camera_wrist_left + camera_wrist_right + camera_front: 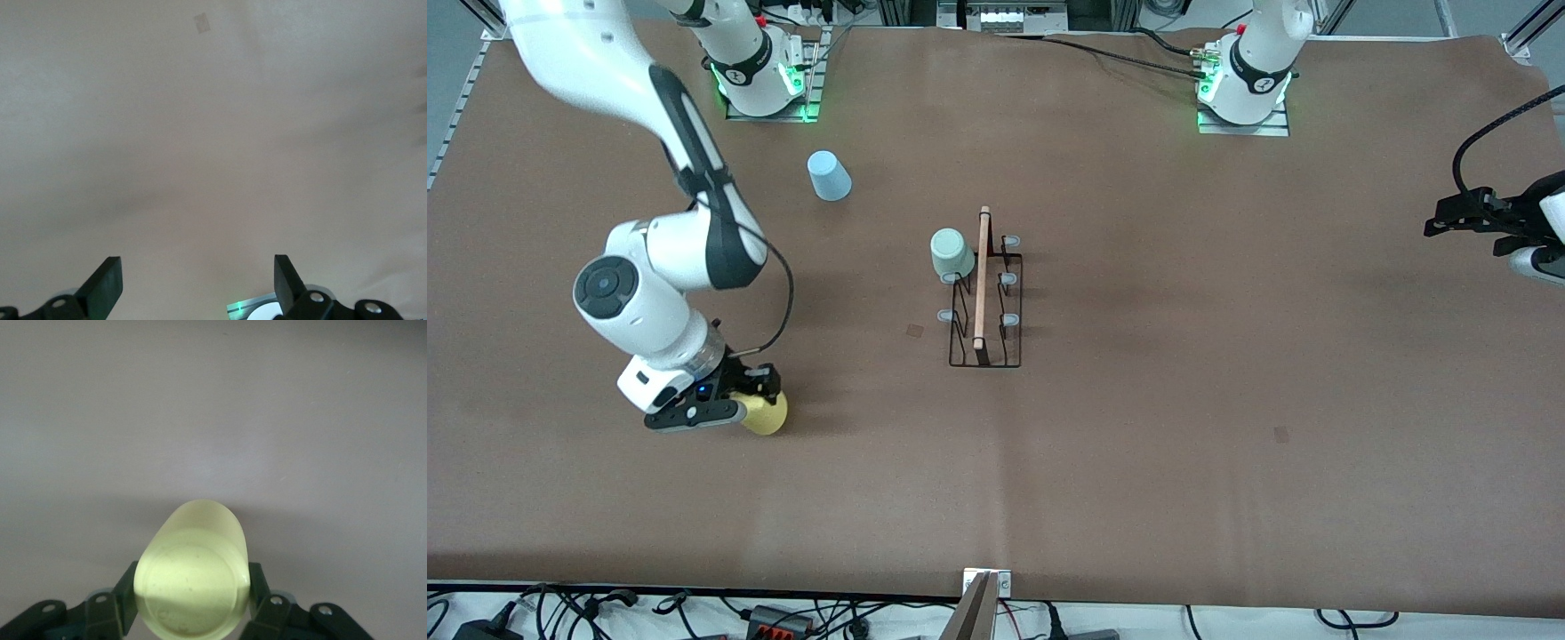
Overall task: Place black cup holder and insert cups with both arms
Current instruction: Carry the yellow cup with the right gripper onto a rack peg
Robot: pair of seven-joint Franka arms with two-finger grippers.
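One yellow cup (766, 413) sits pinched in the right gripper (758, 400) toward the right arm's end, well apart from the rack (985, 298) mid-table; the left gripper (197, 283) waits spread and empty.

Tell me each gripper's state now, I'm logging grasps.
Left gripper: open, holding nothing, waiting at the left arm's end of the table.
Right gripper: shut on the yellow cup.

The small tapered yellow plastic cup (767, 413) is half hidden by the black two-finger right gripper (758, 397). The black left gripper (1458, 216) shows at the front view's edge, its arm cut off.
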